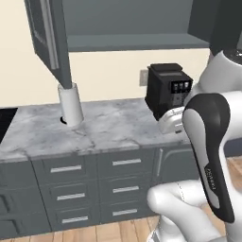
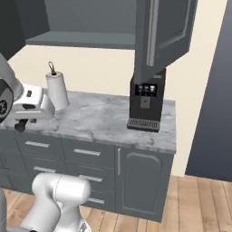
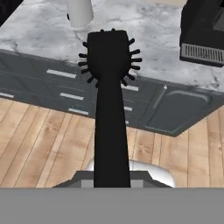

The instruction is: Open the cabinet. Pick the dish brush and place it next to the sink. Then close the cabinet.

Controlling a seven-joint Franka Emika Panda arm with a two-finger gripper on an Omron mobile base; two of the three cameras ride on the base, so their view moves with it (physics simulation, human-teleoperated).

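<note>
hand view | tool (image 3: 112,183) grips dish brush (image 3: 111,87) | head past counter (image 3: 43,30) edge

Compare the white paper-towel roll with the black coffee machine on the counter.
The white cylindrical paper-towel roll is pale, round and slim; the black boxy coffee machine is dark, square-edged and bulkier. The roll stands toward the counter's left, the machine toward its right end under an open cabinet door. Both stand upright on the grey marble counter.

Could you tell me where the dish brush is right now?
In the hand view the dish brush is held in the gripper, out past the counter edge.
</note>
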